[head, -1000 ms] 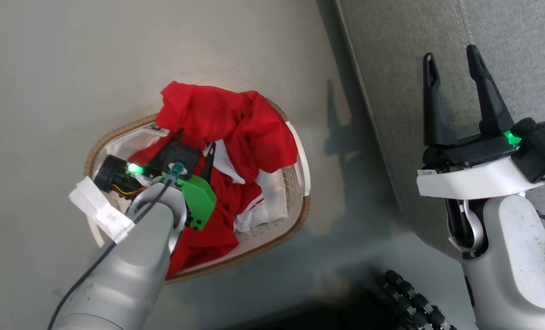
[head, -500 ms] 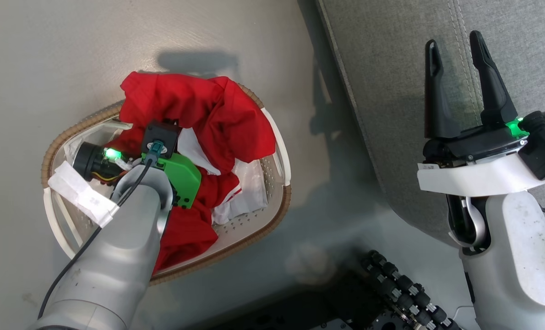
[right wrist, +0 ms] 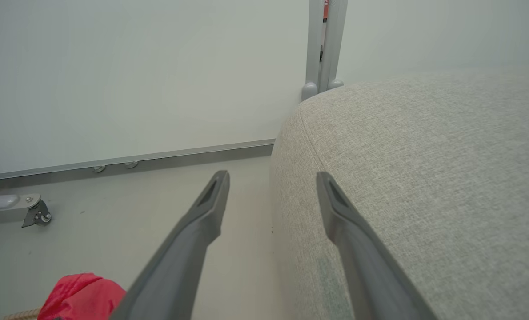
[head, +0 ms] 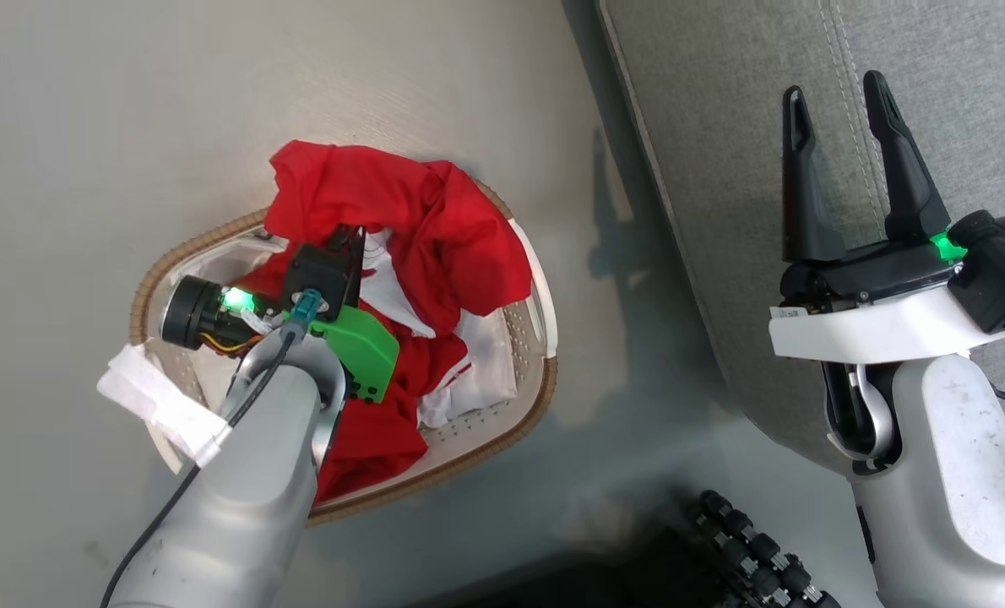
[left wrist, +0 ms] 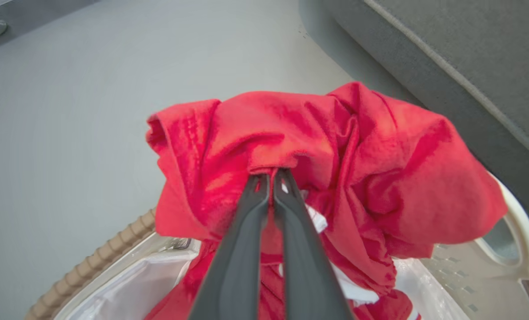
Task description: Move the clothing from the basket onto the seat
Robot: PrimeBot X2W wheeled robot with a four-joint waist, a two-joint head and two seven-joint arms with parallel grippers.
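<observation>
**Fold pinched, lift to follow**

The left end effector (left wrist: 271, 175) has its two dark fingers pressed together on a fold of the bright red soft fabric clothing (left wrist: 344, 146), at the centre of the left wrist view. The red bundle mounds above the oval white perforated plastic basket (head: 502, 439) with its brown woven-look rim, left of centre in the head view, on the pale floor (head: 131, 127). The pinch looks shallow. A slow, straight lift should draw the trailing cloth clear of the rim before any swing toward the large grey fabric-upholstered seat (head: 722, 169) at the right of the frame. There the right end effector (head: 836, 93) hangs wide apart, holding nothing.
</observation>
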